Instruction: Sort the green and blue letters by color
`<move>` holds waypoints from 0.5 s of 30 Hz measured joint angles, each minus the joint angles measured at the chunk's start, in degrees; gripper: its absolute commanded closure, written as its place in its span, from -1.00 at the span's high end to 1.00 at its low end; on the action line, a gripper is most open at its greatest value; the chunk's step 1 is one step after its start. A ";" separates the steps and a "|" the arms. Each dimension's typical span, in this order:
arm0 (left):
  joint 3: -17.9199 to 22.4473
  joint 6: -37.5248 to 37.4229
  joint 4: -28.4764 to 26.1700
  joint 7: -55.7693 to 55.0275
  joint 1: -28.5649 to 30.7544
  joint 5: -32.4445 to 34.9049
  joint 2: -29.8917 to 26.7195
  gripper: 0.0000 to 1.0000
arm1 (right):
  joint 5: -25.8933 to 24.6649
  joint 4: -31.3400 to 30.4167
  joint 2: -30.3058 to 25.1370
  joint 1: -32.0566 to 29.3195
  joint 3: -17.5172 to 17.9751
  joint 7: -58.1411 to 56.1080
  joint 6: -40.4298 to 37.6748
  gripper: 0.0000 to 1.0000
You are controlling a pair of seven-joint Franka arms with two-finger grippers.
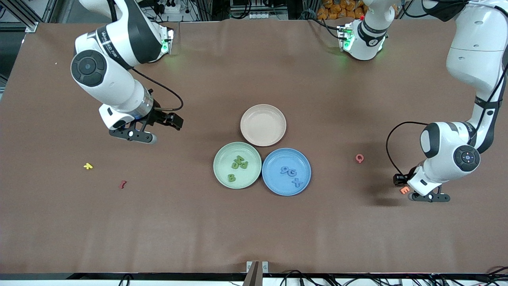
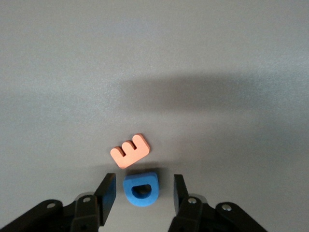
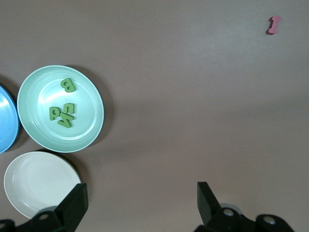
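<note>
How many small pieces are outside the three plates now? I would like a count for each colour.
blue D: 1
orange E: 1
pink Q: 1
yellow piece: 1
dark red piece: 1
Total: 5

Letter shapes: green B [image 1: 231,178], orange E [image 1: 404,190], pink Q [image 1: 359,158].

Green letters [image 1: 238,166] lie in a pale green plate [image 1: 222,174]; blue letters [image 1: 291,174] lie in a blue plate [image 1: 274,184]; a blue D [image 2: 141,188] lies beside an orange E [image 2: 130,151] on the plain brown worktop [image 1: 254,230].
</note>
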 measured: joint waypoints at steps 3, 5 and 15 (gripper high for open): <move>0.00 0.02 -0.26 0.00 0.11 0.00 -0.36 0.14 | 0.00 -0.06 -0.05 0.00 0.01 -0.13 -0.25 1.00; 0.00 0.13 -0.36 0.00 0.23 0.00 -0.55 0.15 | 0.00 -0.07 -0.09 0.00 0.03 -0.34 -0.38 1.00; -0.01 2.39 -1.40 0.00 0.85 0.00 -0.88 0.16 | -0.08 -0.10 -1.86 -0.52 0.00 -2.89 -1.26 1.00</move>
